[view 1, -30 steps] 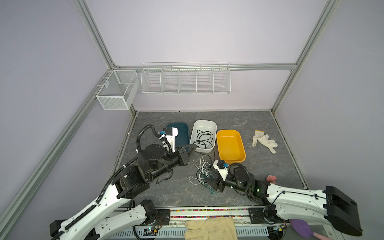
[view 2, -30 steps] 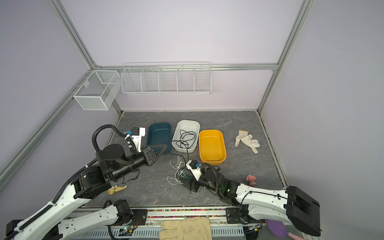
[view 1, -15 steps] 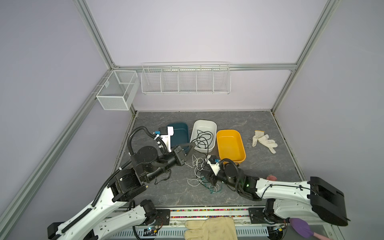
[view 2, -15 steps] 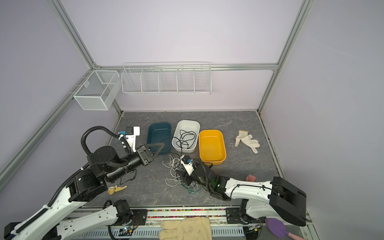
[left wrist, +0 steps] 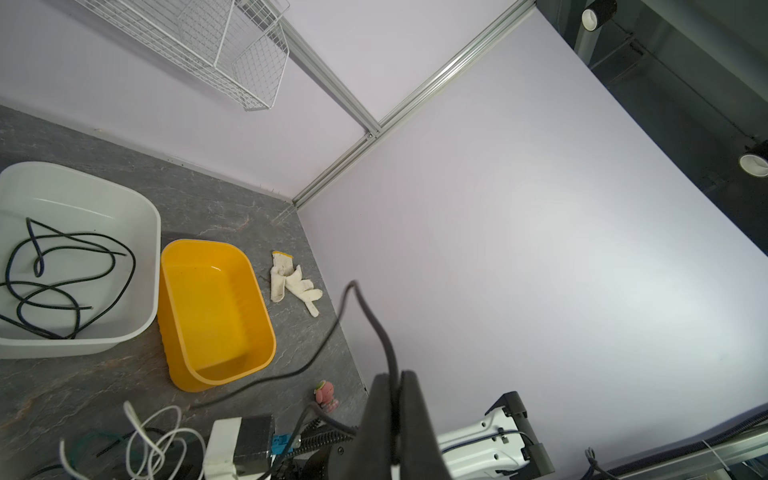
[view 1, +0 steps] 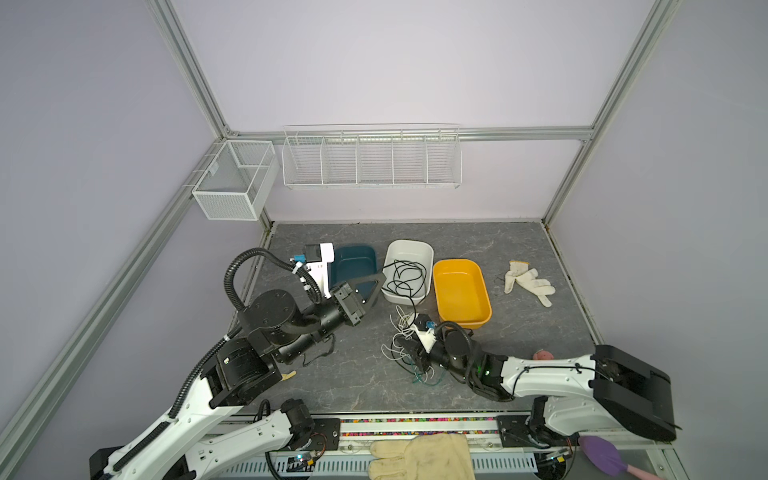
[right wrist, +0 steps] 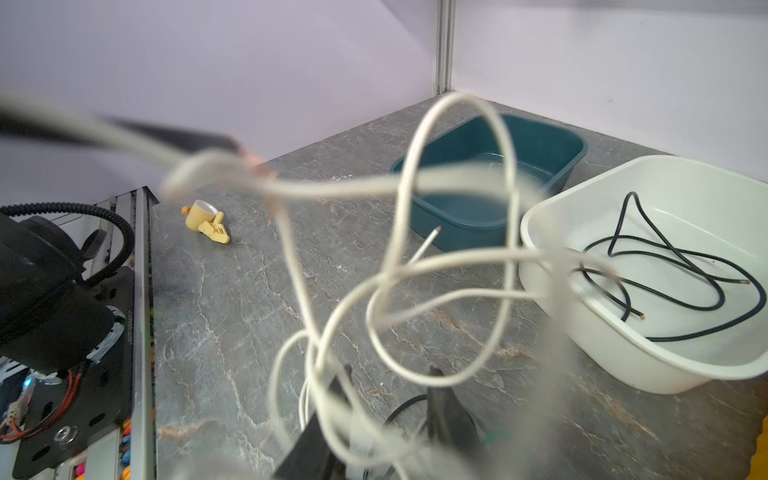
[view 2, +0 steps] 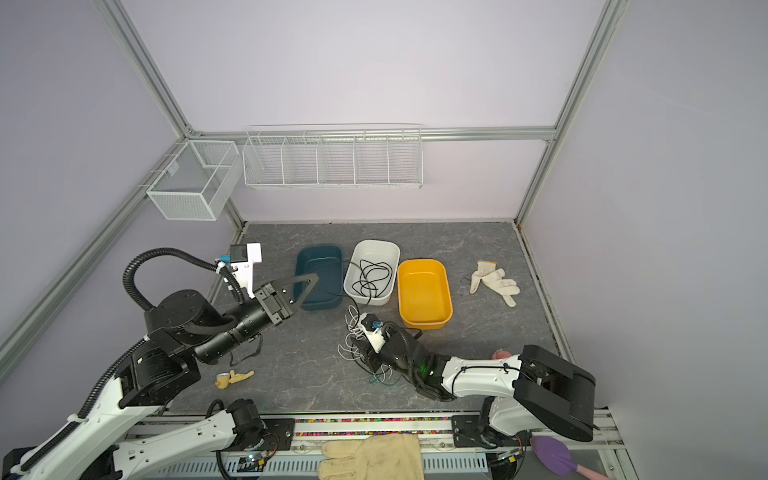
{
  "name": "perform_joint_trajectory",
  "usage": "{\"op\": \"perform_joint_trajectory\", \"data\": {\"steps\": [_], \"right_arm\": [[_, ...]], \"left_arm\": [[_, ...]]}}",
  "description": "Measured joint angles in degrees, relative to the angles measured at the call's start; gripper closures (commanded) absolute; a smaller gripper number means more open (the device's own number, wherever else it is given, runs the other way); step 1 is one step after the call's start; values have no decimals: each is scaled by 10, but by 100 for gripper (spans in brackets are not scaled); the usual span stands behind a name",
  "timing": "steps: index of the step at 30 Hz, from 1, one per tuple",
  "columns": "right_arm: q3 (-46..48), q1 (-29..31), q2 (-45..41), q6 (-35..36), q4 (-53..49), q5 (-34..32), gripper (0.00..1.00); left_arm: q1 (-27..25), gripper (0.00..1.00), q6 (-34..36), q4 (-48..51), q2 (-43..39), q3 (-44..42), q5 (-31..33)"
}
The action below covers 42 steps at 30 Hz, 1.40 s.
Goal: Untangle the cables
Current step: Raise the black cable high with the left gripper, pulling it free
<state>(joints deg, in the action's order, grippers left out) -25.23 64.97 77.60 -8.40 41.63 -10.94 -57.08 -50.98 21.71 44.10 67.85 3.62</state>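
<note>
— Where are the cables [view 1: 400, 326]?
— Tangled at lower centre on the table [view 1: 353, 374], below the white tub [view 1: 409, 243]. Left jaws clenched on a black cable [left wrist: 370, 309]; my right jaws, I cannot tell.

Worktop [view 1: 519, 245]: teal bin [view 1: 355, 247], white bin [view 1: 409, 242], yellow bin [view 1: 461, 291] side by side. White glove [view 1: 528, 282] lies apart, to their right. Wire rack [view 1: 372, 166] hangs behind, above.

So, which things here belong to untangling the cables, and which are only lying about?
For the job: white cables, teal-green cable, black cable pinched in the left hand, second black cable in the white tub, right hand at the tangle.

Lying about: white glove, pink toy, yellow toy, large glove, purple tool; perhaps teal tub, yellow tub.
</note>
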Motion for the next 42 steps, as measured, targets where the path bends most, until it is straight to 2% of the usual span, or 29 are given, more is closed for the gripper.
{"op": "perform_joint_trajectory", "data": {"steps": [3, 12, 16, 23, 34, 42], "right_arm": [[13, 0, -9, -3, 2, 0, 81], [15, 0, -42, -2, -4, 3, 87], [14, 0, -43, -2, -16, 3, 93], [8, 0, -42, -2, -59, -4, 93], [-44, 0, -6, -17, -150, -52, 93], [-51, 0, -15, -27, -198, -54, 82]], "left_arm": [[0, 100, 5, 2, -2, 16, 13], [0, 100, 37, 38, -4, 98, 47], [0, 100, 53, 55, 7, 138, 60], [0, 100, 71, 85, 2, 183, 88], [0, 100, 102, 144, -2, 262, 139], [0, 100, 121, 166, 8, 245, 148]]}}
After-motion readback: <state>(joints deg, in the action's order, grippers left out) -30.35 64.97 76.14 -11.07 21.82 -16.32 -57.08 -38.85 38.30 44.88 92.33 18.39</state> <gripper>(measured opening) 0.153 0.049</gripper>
